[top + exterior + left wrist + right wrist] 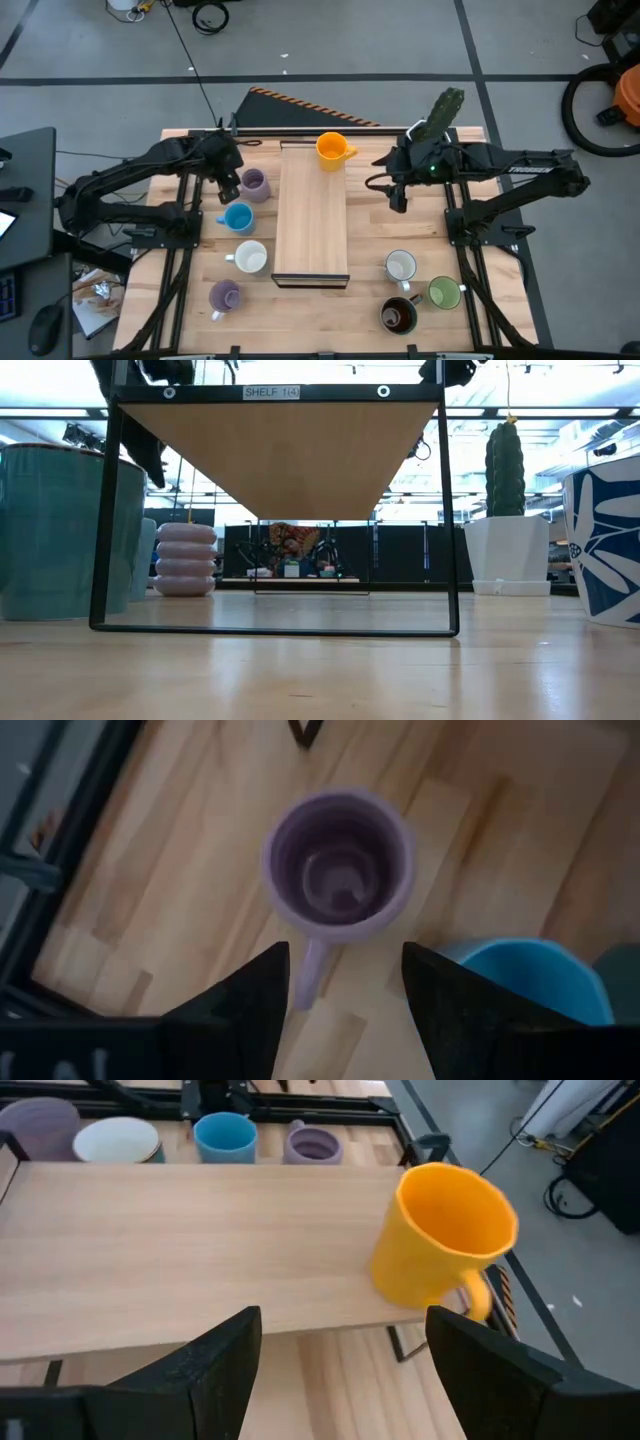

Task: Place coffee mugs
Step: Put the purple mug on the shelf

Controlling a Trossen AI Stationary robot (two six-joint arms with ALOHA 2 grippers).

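On the tabletop [180, 300] the raised wooden shelf [312, 215] carries only the orange mug [333, 148], at its far end, so we judge the job barely begun. Seven mugs wait below: on the left a lilac mug [254, 184], a blue mug [237, 218], a white mug [249, 257] and a second lilac mug [224, 295]; on the right another white mug [400, 266], a green mug [444, 292] and a dark brown mug [398, 315]. Our left hand [345, 982] hovers over the far lilac mug, fingers apart and empty (handle between them). The right hand [340, 1370], spread wide, hangs near the orange mug. The cactus [445, 108] stands behind it, clear of the shelf.
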